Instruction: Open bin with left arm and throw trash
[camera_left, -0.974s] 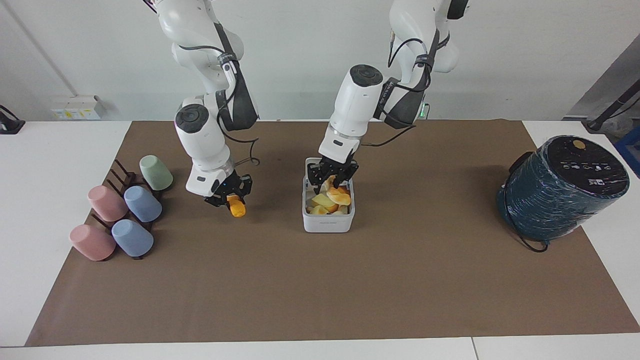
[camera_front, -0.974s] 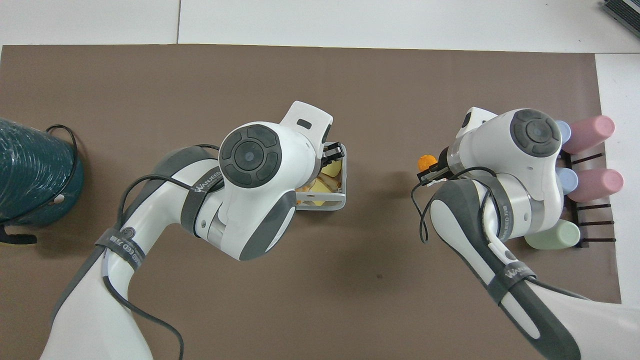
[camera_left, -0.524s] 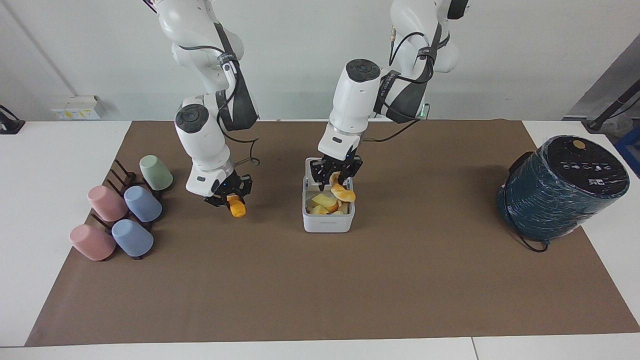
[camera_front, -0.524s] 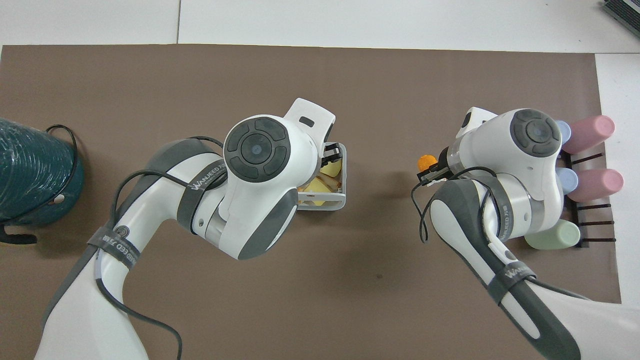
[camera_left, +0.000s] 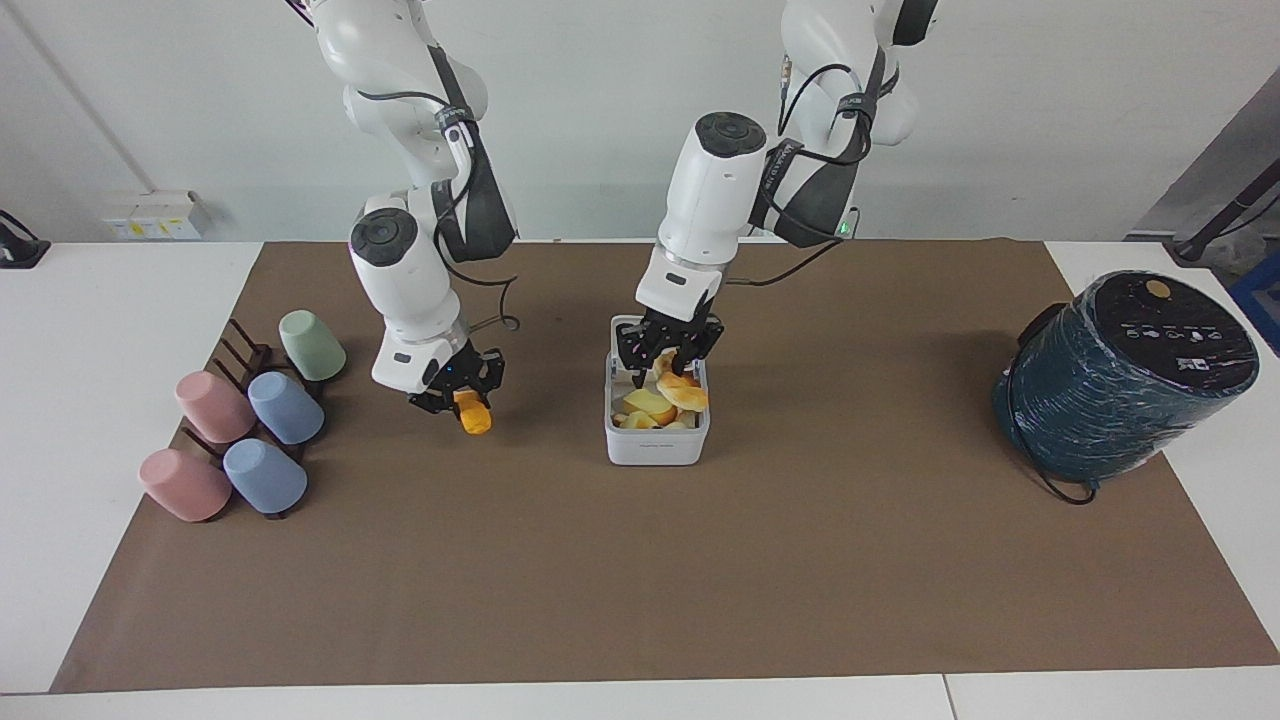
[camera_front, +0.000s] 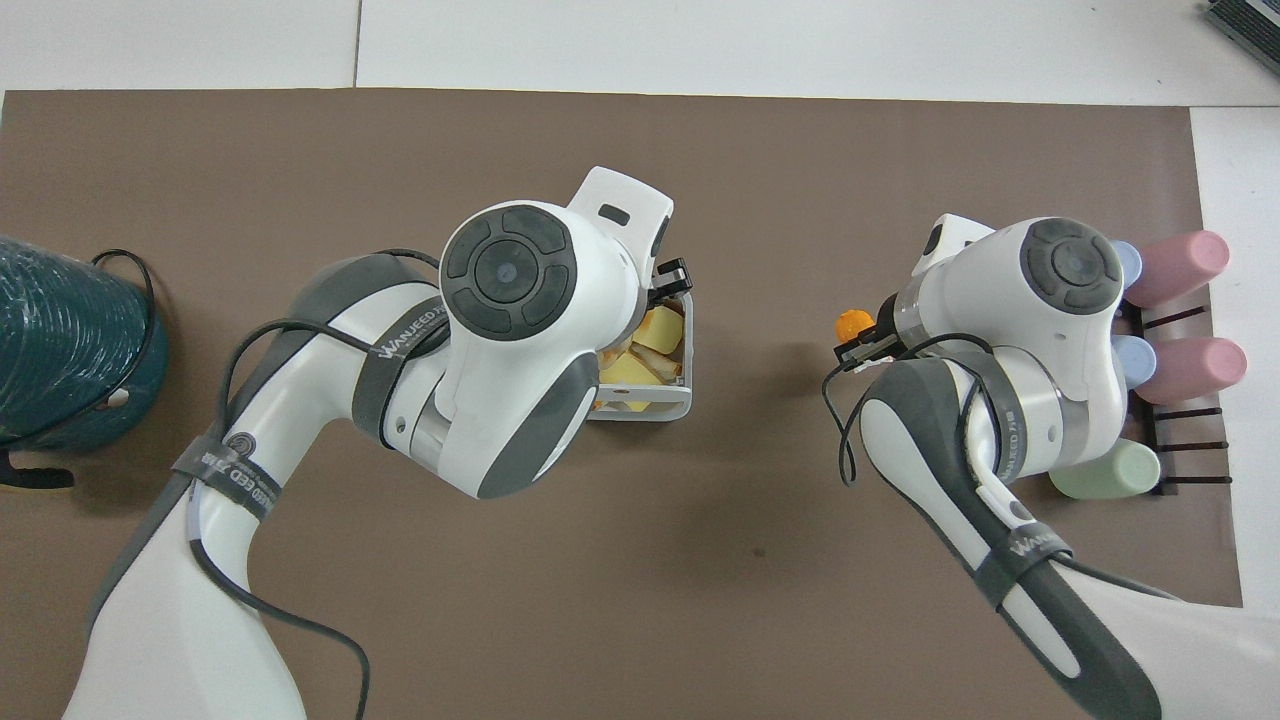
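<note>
Cups: pastel cups (camera_left: 245, 425) on a dark rack (camera_left: 235, 345) at mid-left of the facing view, well apart from the work.
Right gripper: right gripper (camera_left: 455, 385) hangs left of centre, clamped on an orange chunk (camera_left: 472, 414) above the brown mat (camera_left: 640, 580); unmoved over the last second, apparently waiting its turn.
Bin: white bin (camera_left: 657, 445) at centre, lid open, yellow and orange scraps (camera_left: 650, 405) inside.
Left gripper: left gripper (camera_left: 668, 352) sits over the bin's mouth with a crescent peel (camera_left: 682, 388) just under its tips; it has risen slightly; whether the fingers grip the peel I cannot tell.
Meaning: the peel seems nearly delivered; the orange chunk remains.
Obstacle: the left arm (camera_front: 520, 330) covers the bin, blocking the right arm's drop.
Cylinder: teal cylinder (camera_left: 1125, 375) at far right, clear.
</note>
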